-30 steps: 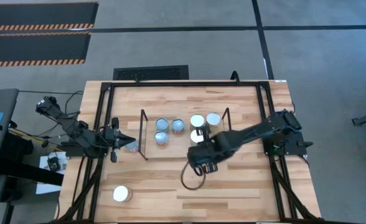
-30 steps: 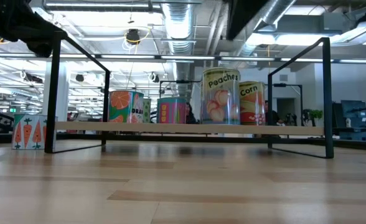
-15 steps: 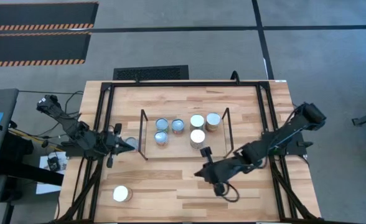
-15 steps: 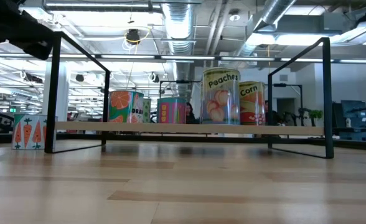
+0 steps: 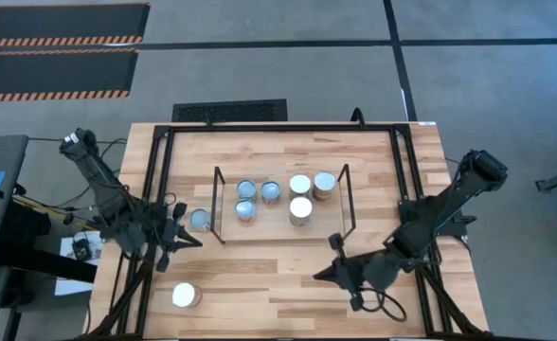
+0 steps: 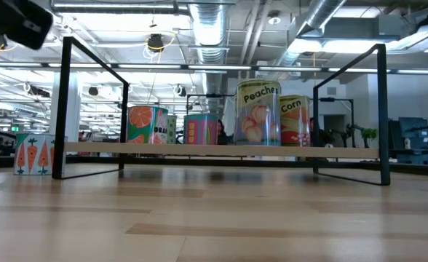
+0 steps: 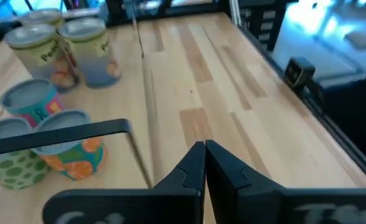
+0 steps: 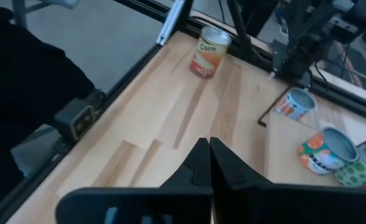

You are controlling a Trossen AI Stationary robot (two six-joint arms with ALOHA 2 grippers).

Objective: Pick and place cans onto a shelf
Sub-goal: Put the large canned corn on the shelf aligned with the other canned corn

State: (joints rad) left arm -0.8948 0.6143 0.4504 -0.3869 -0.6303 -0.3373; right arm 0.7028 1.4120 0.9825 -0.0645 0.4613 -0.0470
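**Q:** Claws first: how do we find them?

**A:** Both empty. Our right gripper (image 5: pixel 318 276) hovers high over the near part of the table (image 5: pixel 260 275), fingertips pressed together to a point, as its own wrist view shows (image 8: pixel 205 163). Our left gripper (image 5: pixel 199 242) sits at the table's left edge, fingers likewise closed on nothing (image 7: pixel 205 163), aimed toward the shelf (image 5: pixel 278 232).

**Q:** And the count?

**A:** We count eight cans. Nearest, a wide white-topped can (image 5: pixel 185 296) stands alone at the near left corner; the right wrist view reads its label as corn (image 8: pixel 209 51). Next, a small can with carrots on its label (image 5: pixel 200 220) stands on the table just outside the shelf's left end, close to the left gripper. On the shelf we see six: three small silver-blue tops (image 5: pixel 246 210) (image 5: pixel 247 189) (image 5: pixel 271 191) grouped on the left half, and three wider whitish tops (image 5: pixel 300 209) (image 5: pixel 300 185) (image 5: pixel 325 183) on the right half.

**Q:** The arms?

**A:** Our right arm (image 5: pixel 430 218) stretches from the right edge diagonally toward the near middle. Our left arm (image 5: pixel 108 194) is bent at the left rail.

**Q:** The shelf itself?

**A:** Black wire uprights, light wood board, mid-table. From the low view, the peaches label (image 6: pixel 258 113) and another corn label (image 6: pixel 294 120) face us.
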